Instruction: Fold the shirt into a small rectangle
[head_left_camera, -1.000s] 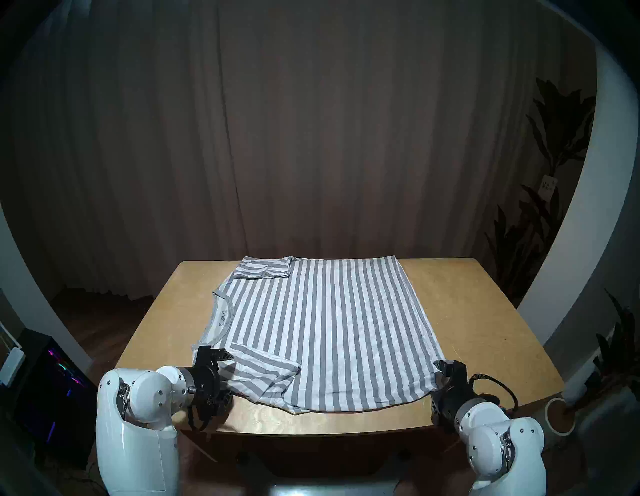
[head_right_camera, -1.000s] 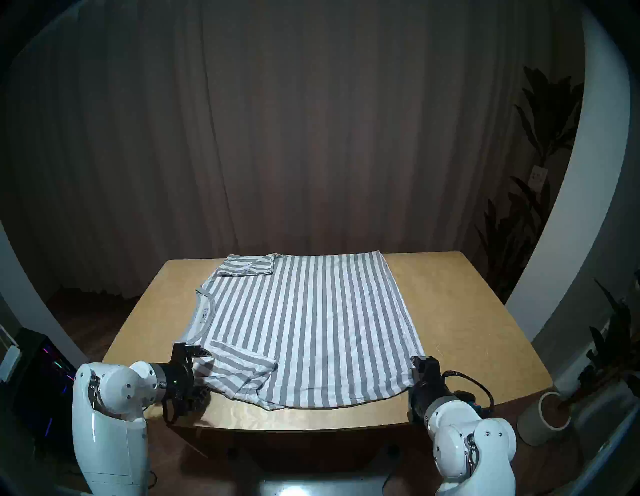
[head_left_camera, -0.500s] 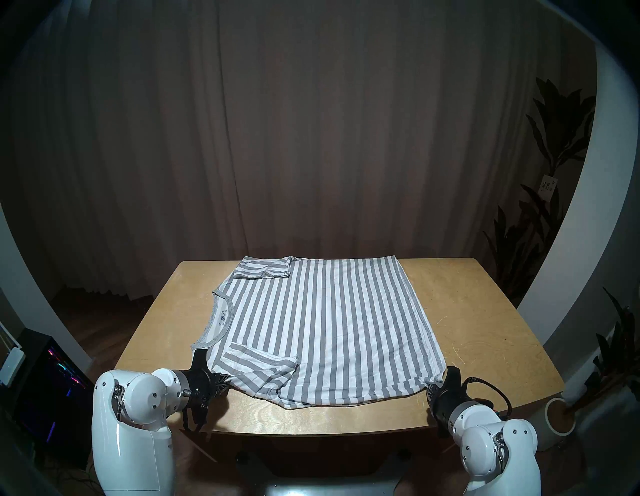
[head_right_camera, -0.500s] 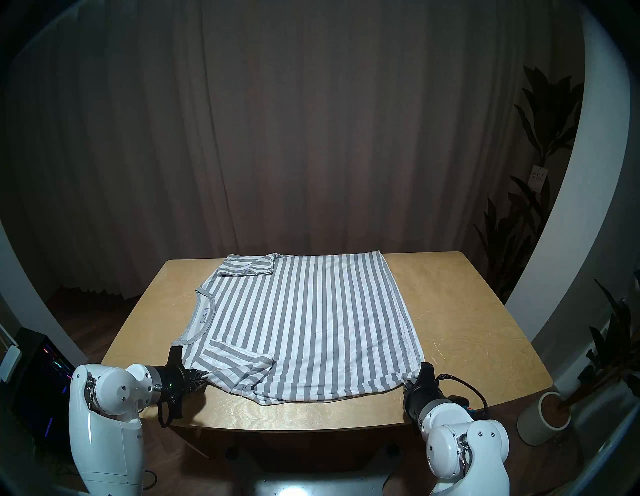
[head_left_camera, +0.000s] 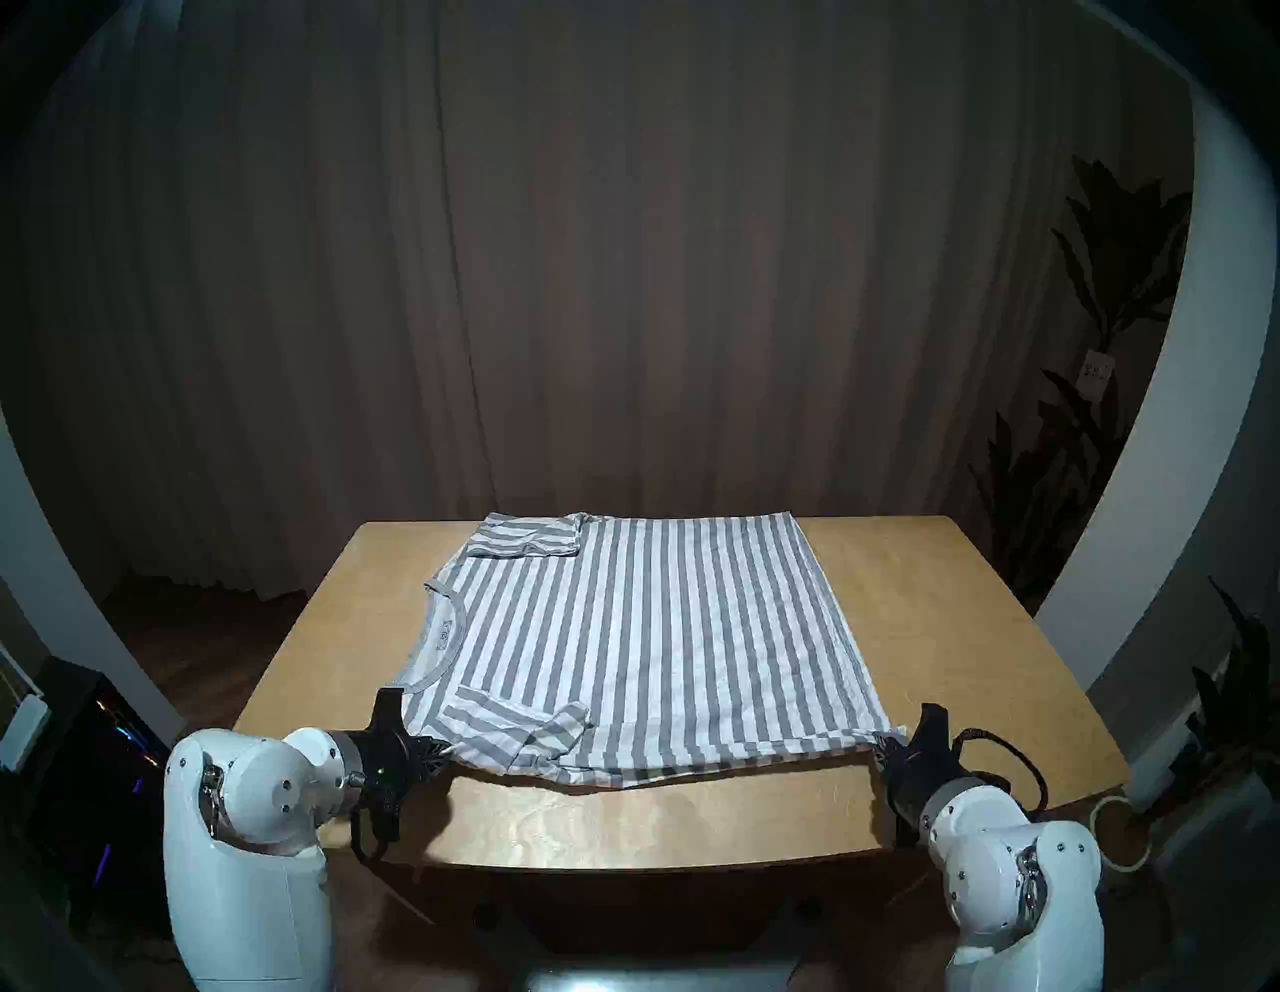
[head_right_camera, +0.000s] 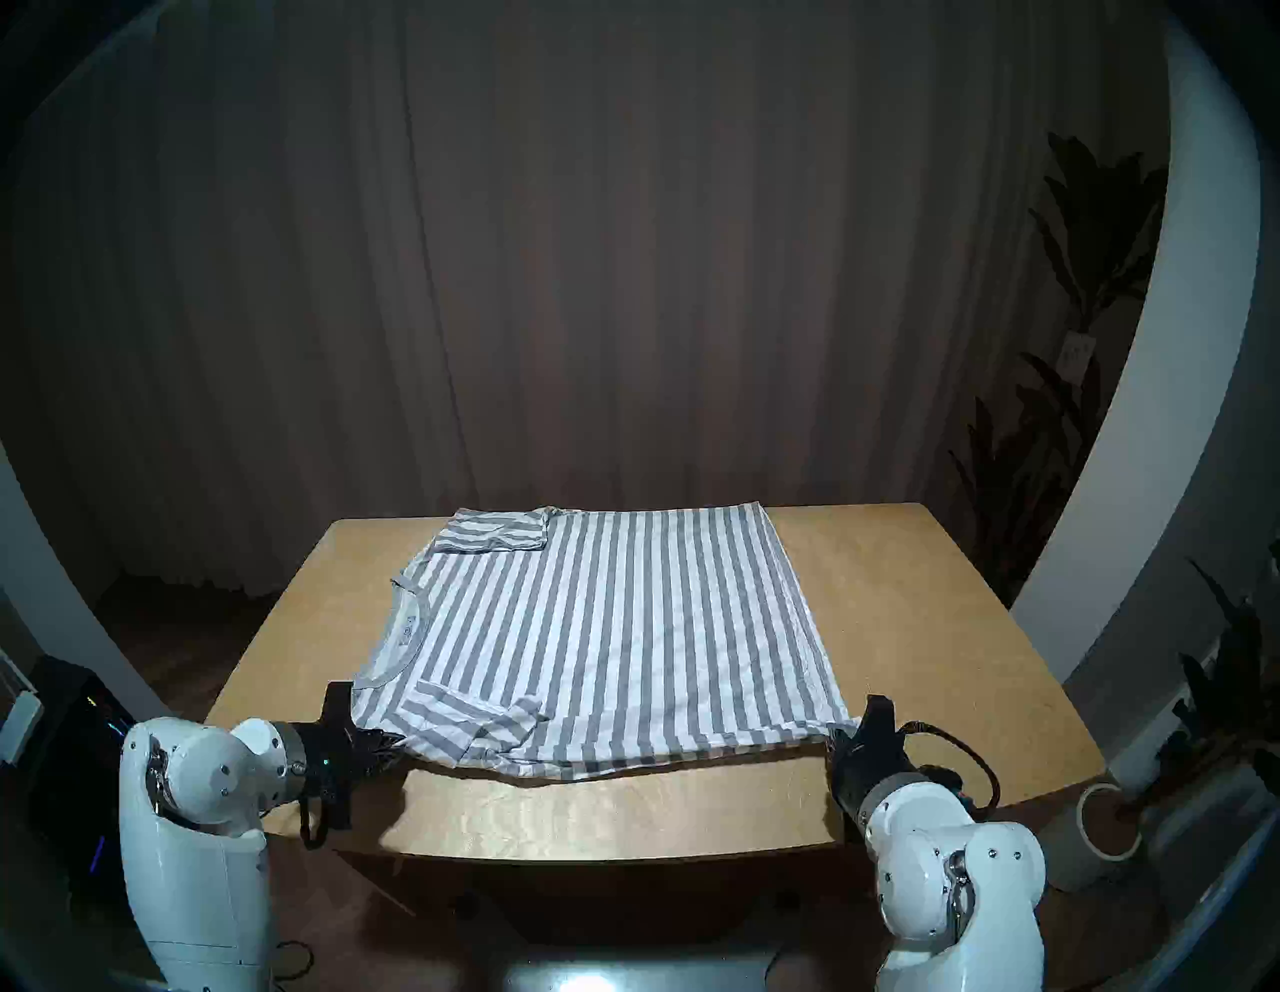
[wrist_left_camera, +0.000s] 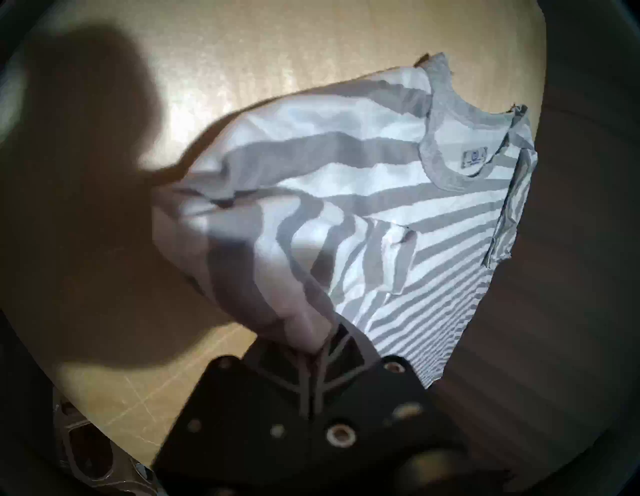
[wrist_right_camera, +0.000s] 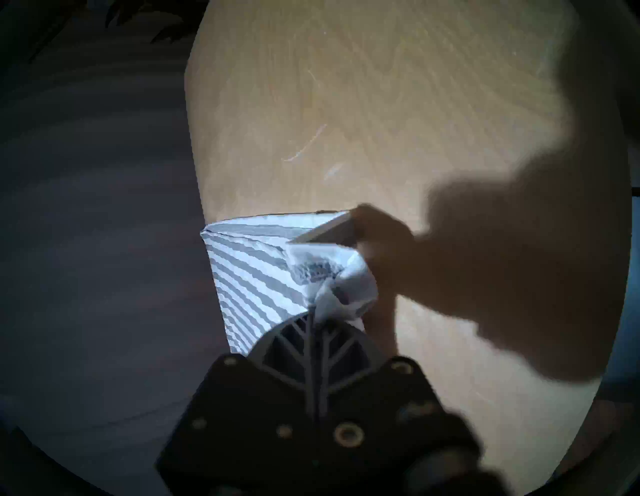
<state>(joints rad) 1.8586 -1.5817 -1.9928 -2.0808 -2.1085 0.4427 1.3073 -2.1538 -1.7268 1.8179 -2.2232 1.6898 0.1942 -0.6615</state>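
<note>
We pinch the shirt (head_left_camera: 644, 637) with both grippers, left (head_left_camera: 447, 749) and right (head_left_camera: 883, 745), lifting its near edge off the table (head_left_camera: 970, 623).

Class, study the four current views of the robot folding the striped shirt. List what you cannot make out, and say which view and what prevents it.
- Print on the neck label: left wrist view, too small and blurred.
- The shirt's underside and the table beneath it: head views, covered by fabric.
- Left gripper fingertips: bunched cloth hides them.
- Right gripper fingertips: right wrist view, bunched cloth hides them.
</note>
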